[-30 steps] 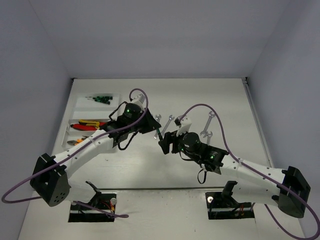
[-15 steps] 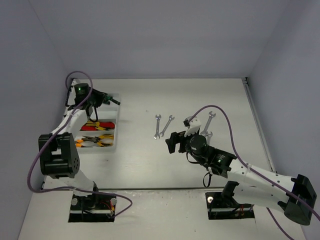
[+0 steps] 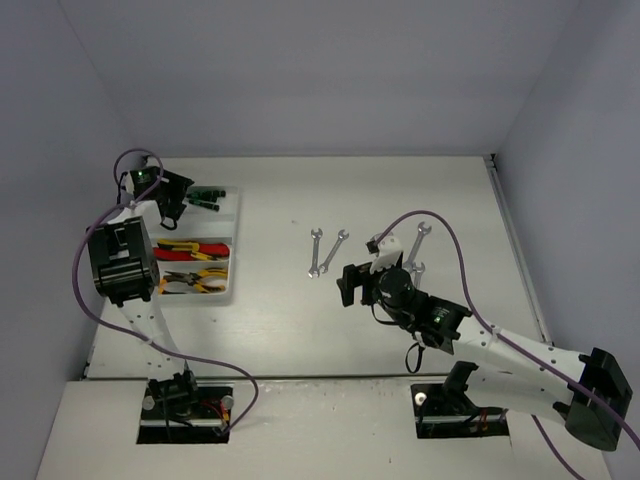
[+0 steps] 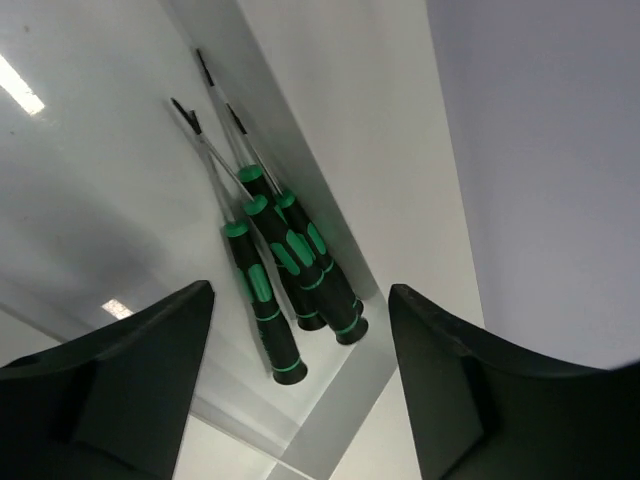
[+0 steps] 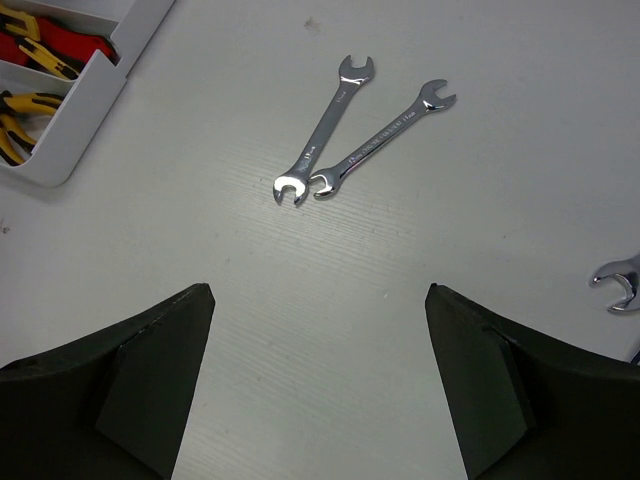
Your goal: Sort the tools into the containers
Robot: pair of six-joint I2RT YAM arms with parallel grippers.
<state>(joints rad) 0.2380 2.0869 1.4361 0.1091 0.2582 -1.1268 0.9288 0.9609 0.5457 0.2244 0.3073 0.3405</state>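
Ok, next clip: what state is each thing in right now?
Left claw: open, empty, over the tray.
Right claw: open, empty, above bare table.
Screwdrivers: bunched in the tray's far compartment.
Pliers and cutters: lying in the tray's nearer compartments.
Wrenches: loose on the table, unsorted.

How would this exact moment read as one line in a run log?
left gripper: open above screwdrivers in tray | right gripper: open, empty, facing two wrenches on table
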